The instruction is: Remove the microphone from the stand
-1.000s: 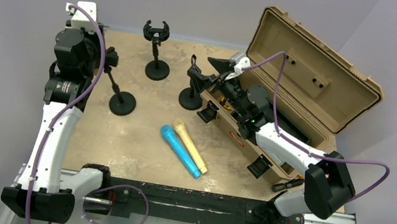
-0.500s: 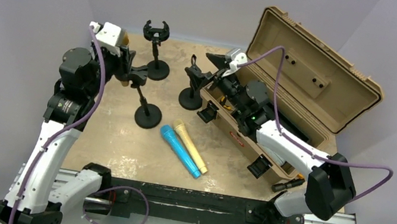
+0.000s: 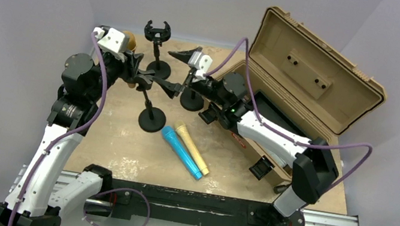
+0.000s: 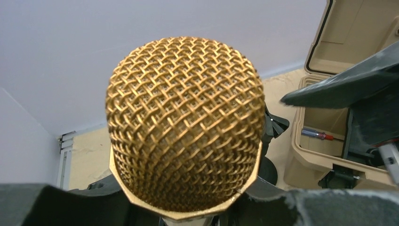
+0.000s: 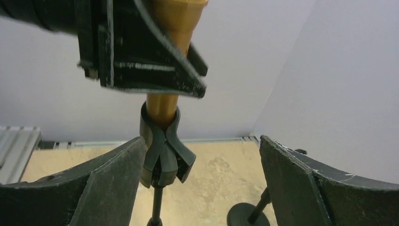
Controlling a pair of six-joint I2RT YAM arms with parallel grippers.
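Note:
A gold microphone (image 3: 130, 39) sits in the clip (image 3: 142, 80) of a black stand whose round base (image 3: 152, 122) is near the table's middle. My left gripper (image 3: 127, 64) is shut on the microphone's body just above the clip. In the left wrist view the gold mesh head (image 4: 186, 125) fills the frame above my left gripper (image 4: 188, 217). My right gripper (image 3: 175, 71) is open just right of the clip. In the right wrist view my right gripper (image 5: 200, 183) is open, and the clip (image 5: 163, 153) holding the gold body (image 5: 165, 107) lies next to its left finger (image 5: 70, 190).
Two empty black stands stand behind, one at the back (image 3: 157, 51) and one by the case (image 3: 192, 98). A blue microphone (image 3: 180, 152) and a yellow one (image 3: 192, 147) lie side by side in front. An open tan case (image 3: 312, 76) takes up the right side.
My left gripper has moved the microphone and its stand right, toward the table's middle. My right gripper has swung left from the case to beside the stand's clip.

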